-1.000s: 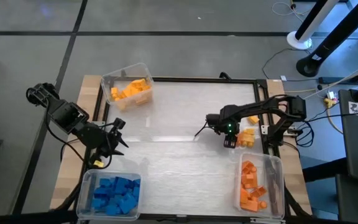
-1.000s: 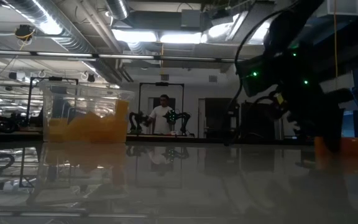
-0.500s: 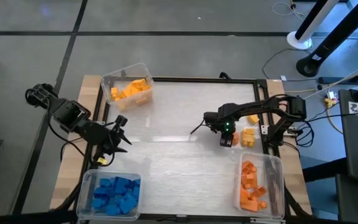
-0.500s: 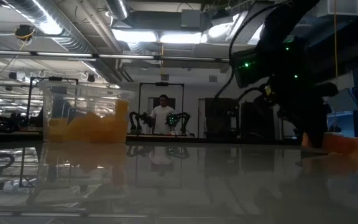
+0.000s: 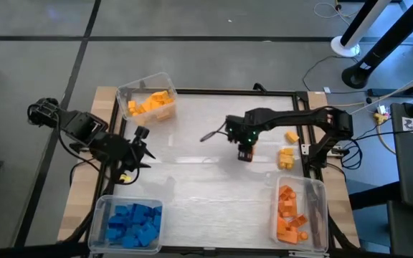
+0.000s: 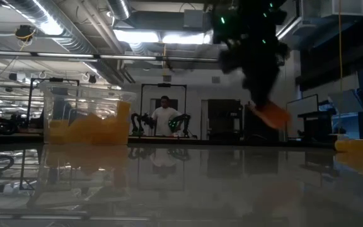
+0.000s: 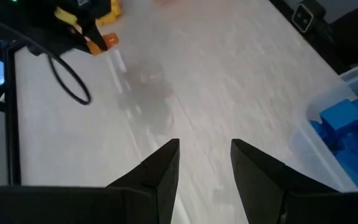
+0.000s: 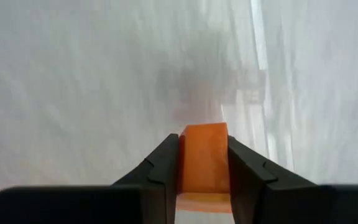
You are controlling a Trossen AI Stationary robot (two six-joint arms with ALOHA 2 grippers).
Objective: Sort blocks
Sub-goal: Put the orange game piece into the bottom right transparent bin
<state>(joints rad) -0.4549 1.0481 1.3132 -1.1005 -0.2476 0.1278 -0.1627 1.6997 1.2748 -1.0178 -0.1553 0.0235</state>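
1. An orange block (image 8: 204,158) is clamped between the fingers of the right gripper (image 5: 245,153), as is seen in the right wrist view.
2. The right gripper is held above the middle of the table (image 5: 192,179), a little to the right of its centre, and the block is lifted clear of the surface (image 6: 273,115).
3. The left gripper (image 5: 129,169) is placed over the left edge of the table, between the two left bins.
4. The fingers (image 7: 160,171) of the left gripper are apart, and nothing is seen between them.
5. Blue blocks (image 5: 133,222) are kept in a clear bin (image 5: 99,215) at the near left corner.
6. Yellow blocks (image 5: 149,104) are kept in a clear bin (image 5: 131,89) at the far left corner.
7. Orange blocks (image 5: 290,215) are kept in a clear bin (image 5: 317,208) at the near right corner.
8. A few loose yellow blocks (image 5: 287,158) lie on the table near its right edge, just beyond the orange bin.
9. In the low view a person (image 6: 164,118) is seen standing far behind the table.
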